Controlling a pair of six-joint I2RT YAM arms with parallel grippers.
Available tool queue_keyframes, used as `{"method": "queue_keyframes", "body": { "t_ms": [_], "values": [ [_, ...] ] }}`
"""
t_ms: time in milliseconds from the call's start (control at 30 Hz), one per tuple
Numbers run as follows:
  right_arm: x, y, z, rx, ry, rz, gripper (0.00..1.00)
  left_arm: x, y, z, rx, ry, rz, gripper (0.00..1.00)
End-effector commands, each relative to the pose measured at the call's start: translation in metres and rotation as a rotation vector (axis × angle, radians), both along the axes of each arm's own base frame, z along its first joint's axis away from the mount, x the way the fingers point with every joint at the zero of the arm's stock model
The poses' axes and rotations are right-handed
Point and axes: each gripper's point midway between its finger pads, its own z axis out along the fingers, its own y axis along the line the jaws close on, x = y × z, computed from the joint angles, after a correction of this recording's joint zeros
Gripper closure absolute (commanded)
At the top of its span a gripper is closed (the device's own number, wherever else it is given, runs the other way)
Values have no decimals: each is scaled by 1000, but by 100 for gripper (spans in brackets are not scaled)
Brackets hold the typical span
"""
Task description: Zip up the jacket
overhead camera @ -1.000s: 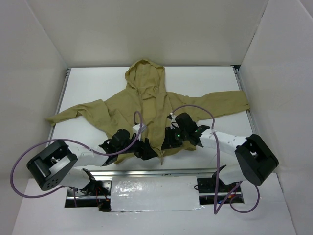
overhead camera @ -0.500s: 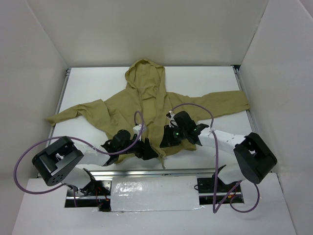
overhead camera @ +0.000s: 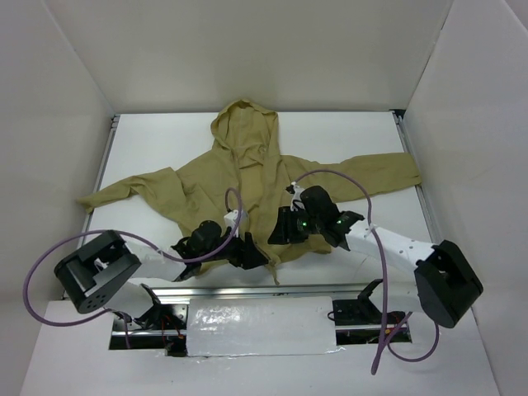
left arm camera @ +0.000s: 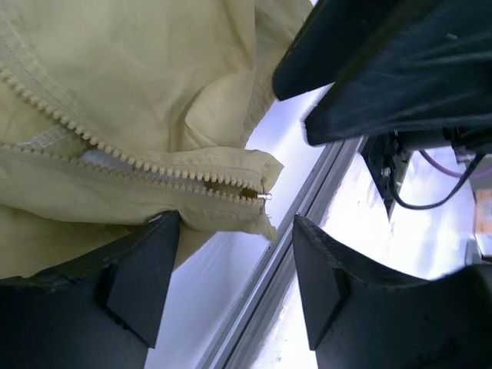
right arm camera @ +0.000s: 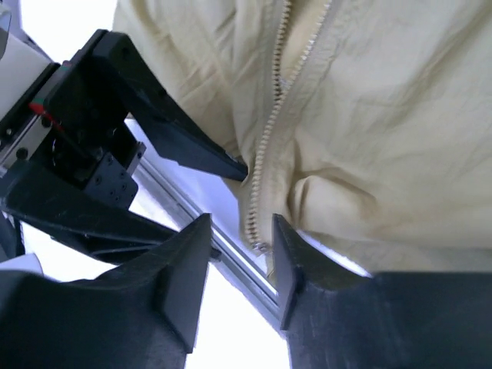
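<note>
The khaki jacket [overhead camera: 239, 177] lies flat on the white table, hood at the far side, sleeves spread, front zipper running down the middle. Both grippers meet at its bottom hem. My left gripper [overhead camera: 254, 252] is open; in the left wrist view [left arm camera: 237, 257] the hem corner with the zipper's metal end [left arm camera: 264, 196] sits just above the gap between its fingers [left arm camera: 142, 280]. My right gripper [overhead camera: 281, 232] is open; in the right wrist view [right arm camera: 240, 257] the zipper's lower end [right arm camera: 259, 244] hangs between its fingers [right arm camera: 307, 265], and the zipper teeth [right arm camera: 270, 131] run upward, apart higher up.
A metal rail [left arm camera: 307, 207] runs along the table's near edge, right under the hem. The left gripper's black finger [right arm camera: 184, 142] points at the zipper beside my right gripper. White walls enclose the table [overhead camera: 346, 136]. Purple cables [overhead camera: 330, 176] loop over both arms.
The right arm's elbow has swung out to the right and down, and its gripper stays at the hem. The left arm's elbow has shifted slightly right, but its gripper has hardly moved.
</note>
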Motion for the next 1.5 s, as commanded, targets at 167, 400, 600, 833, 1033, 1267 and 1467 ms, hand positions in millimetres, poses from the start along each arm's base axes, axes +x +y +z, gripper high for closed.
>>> {"method": "queue_keyframes", "body": {
  "t_ms": [167,400,600,833,1033,1267,1467],
  "values": [
    [-1,-8,6,-1,-58,-23,52,12,6,46,-6,-63,199,16],
    [18,-23,15,-32,-93,-173,51,3,17,40,57,100,427,20],
    [28,-35,40,31,-146,-277,49,-18,1,32,-93,225,479,29],
    [19,-39,51,58,-175,-243,50,-15,-15,29,-161,182,480,34],
    [16,-41,59,72,-196,-223,50,-12,-15,21,-189,165,489,34],
    [17,-39,63,78,-199,-209,51,-9,-15,16,-153,148,498,49],
    [17,-36,63,77,-194,-195,51,-10,-15,13,-153,143,486,49]
  ]
}}
